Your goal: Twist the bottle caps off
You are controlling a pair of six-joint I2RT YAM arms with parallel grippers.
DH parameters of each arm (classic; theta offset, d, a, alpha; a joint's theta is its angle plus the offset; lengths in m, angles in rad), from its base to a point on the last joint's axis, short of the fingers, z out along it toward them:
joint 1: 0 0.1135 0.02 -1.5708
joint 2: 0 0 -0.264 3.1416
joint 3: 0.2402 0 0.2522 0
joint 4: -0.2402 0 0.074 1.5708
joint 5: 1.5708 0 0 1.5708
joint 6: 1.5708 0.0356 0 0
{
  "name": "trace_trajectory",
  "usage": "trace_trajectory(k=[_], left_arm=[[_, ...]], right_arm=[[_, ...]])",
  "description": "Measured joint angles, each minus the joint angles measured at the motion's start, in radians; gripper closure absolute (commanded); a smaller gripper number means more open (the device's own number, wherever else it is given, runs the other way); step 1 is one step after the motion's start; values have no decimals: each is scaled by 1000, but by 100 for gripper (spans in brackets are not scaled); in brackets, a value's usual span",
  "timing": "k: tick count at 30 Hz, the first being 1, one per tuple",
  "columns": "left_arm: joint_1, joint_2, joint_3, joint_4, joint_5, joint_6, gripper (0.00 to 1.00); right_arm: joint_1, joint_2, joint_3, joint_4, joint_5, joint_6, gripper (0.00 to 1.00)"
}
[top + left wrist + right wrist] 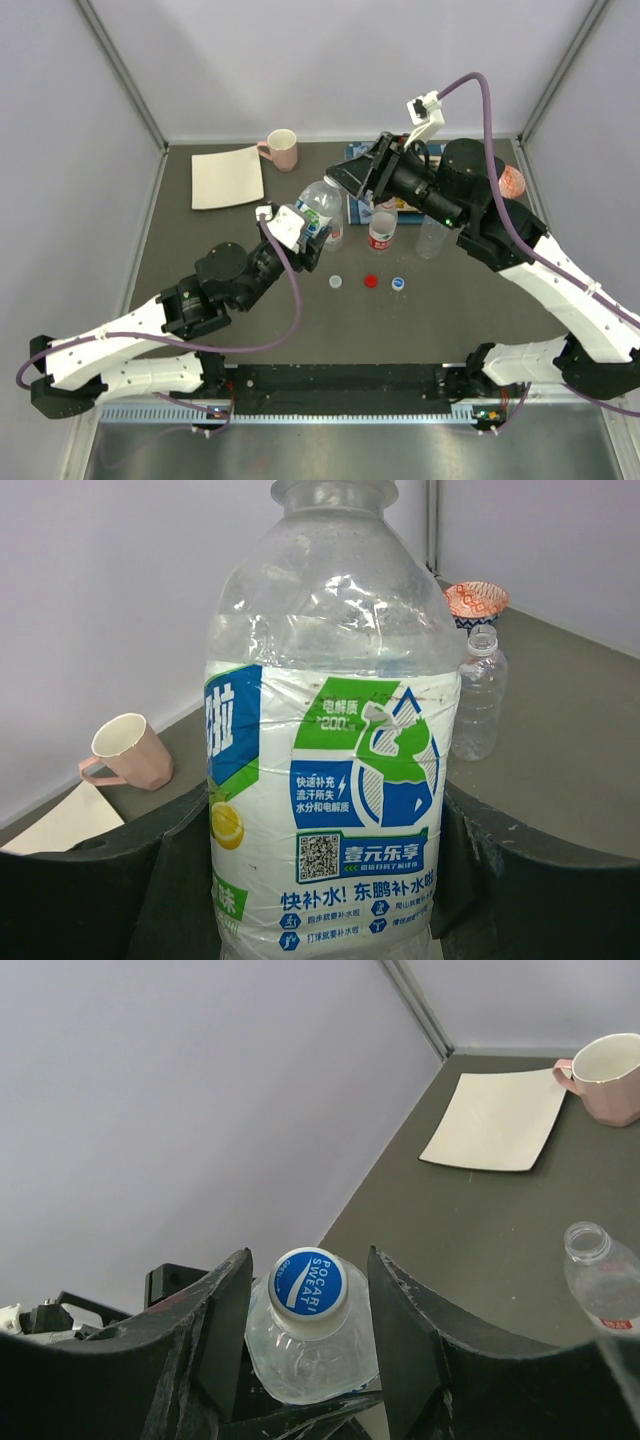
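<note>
1. Three loose round plastic screw caps lie in a row on the dark grey table (200, 260), on the near side of the held bottle and to its right: a whitish-grey cap (336, 281), a red cap (371, 281) and a blue cap with a white centre (398, 283). They are apart from one another.
2. The left gripper (305, 225) is pressed against both sides of the held bottle (330, 730), a clear ribbed plastic bottle with a blue, green and white label. Whether its base rests on the table cannot be told.
3. The blue-and-white printed cap (308, 1282) sits on the neck of the held bottle. The right gripper (308, 1290) straddles this cap, its jaws spread, with a narrow gap showing on each side.
4. Just right of the held bottle stands a small clear bottle with a red-and-white label (382, 230), its neck open.
5. Farther right of the held bottle stands a plain clear bottle (432, 235).
6. Beyond the held bottle and to its left lies a cream square sheet (228, 177), with a pink mug (281, 150) at the sheet's far right corner.
7. Far right of the held bottle, near the wall, is an orange patterned bowl (512, 180).
</note>
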Motion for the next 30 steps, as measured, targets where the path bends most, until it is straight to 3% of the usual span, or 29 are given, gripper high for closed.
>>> trace_trajectory(k=[11, 14, 16, 17, 26, 30], left_arm=[[0, -4, -4, 3, -13, 0, 65], [0, -5, -6, 1, -13, 0, 65], [0, -5, -8, -1, -13, 0, 65], [0, -5, -8, 0, -14, 0, 65], [4, -15, -14, -16, -24, -19, 66], [57, -36, -21, -41, 95, -73, 66]], right_arm=[[7, 2, -33, 8, -1, 5, 53], [8, 2, -33, 8, -5, 8, 67], [10, 2, -33, 13, -10, 9, 92], [11, 2, -35, 14, -9, 6, 100], [-14, -13, -121, 129, -79, 18, 100], [-42, -51, -211, 241, -162, 8, 100]])
